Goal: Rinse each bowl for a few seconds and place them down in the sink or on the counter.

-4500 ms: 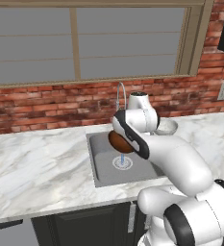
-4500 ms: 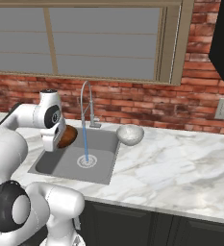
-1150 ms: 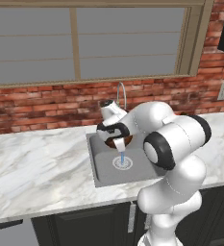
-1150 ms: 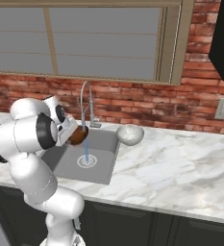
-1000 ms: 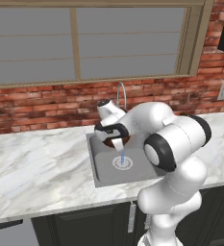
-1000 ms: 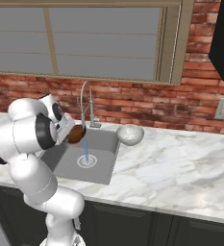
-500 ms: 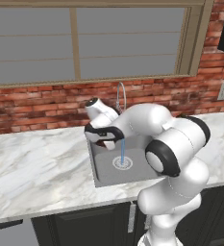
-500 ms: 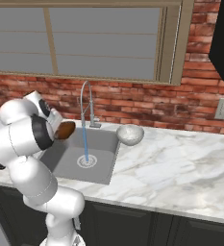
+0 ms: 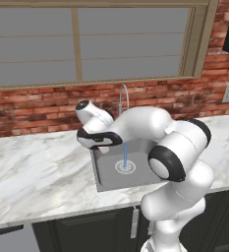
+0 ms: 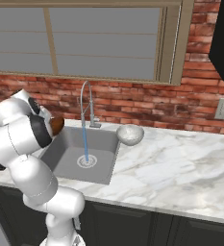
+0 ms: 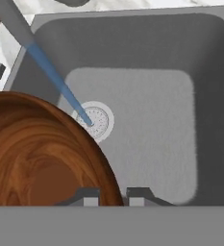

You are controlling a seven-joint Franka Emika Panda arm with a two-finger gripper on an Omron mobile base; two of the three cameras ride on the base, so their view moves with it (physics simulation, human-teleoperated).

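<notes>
no readable text, labels, brands, numbers or signs anywhere. checked all three views, nothing legible.

We see the white marble-look counter running along the brick wall over dark cabinets, with the square grey sink set into it. The pale grey bowl rests directly on the counter, just beside the sink's far right corner. The faucet stands at the sink's back edge, its water falling on the round drain.
</notes>
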